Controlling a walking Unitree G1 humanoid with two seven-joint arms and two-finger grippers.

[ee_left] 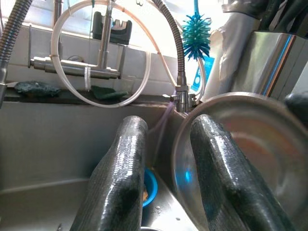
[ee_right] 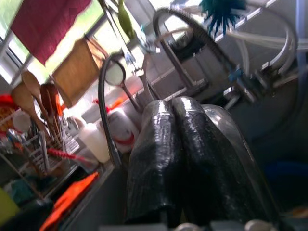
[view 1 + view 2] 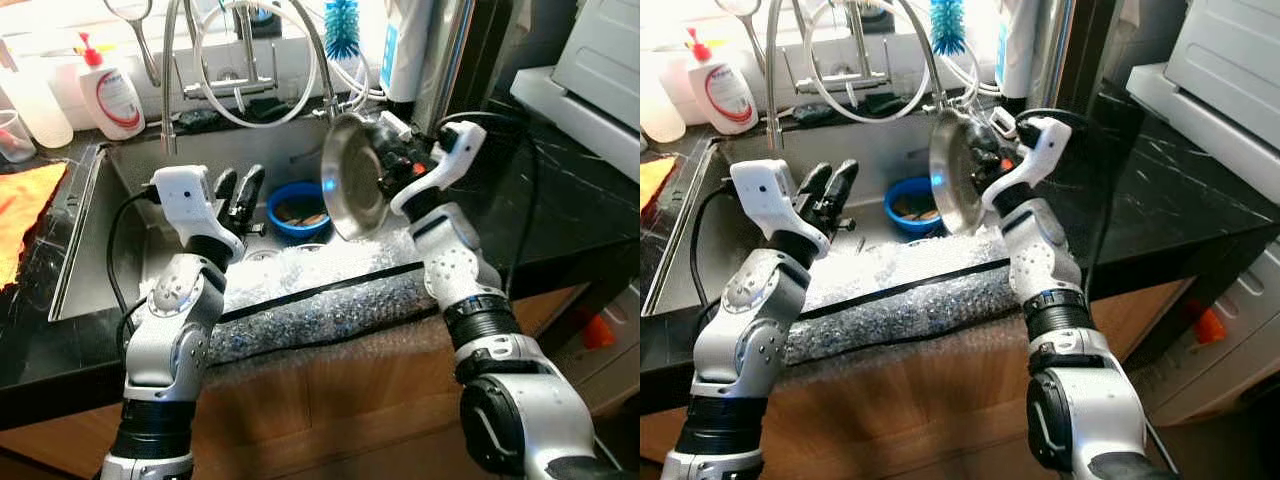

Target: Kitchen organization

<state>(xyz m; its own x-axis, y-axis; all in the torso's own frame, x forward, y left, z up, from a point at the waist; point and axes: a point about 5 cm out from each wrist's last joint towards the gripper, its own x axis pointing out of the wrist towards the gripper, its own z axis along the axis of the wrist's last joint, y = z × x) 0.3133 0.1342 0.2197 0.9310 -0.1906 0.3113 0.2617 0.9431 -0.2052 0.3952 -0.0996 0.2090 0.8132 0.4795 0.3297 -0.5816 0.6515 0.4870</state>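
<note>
no lettering can be read anywhere; the white plastic pump bottle with a red nozzle and red-ringed label (image 3: 108, 95) carries print too small to make out. it stands behind the steel sink (image 3: 130, 190), at its left corner, on the black marbled stone table (image 3: 570, 200).

the round shiny stainless steel plate (image 3: 352, 176) is held upright on edge above the sink's right half, its smooth concave face catching a blue glint. the right gripper (image 3: 392, 168) holds it at its right rim, its wet-looking black rubbery jaws pressed together on the metal.

the left gripper (image 3: 240, 195) hovers over the middle of the sink, jaws slightly spread and pinching nothing, just left of the plate and apart from it.

down in the sink, below the plate, sits a round blue plastic bowl (image 3: 296, 210) with brownish scraps inside. a sheet of clear bubble wrap with a black stripe (image 3: 320, 295) drapes over the sink's front edge, knobbly and glinting. behind the sink rise a coiled-steel hose tap (image 3: 310, 40) with looped pale tubing and a bristly teal bottle brush (image 3: 341, 28). left of the sink lies a crumpled orange cloth (image 3: 22, 205).
</note>
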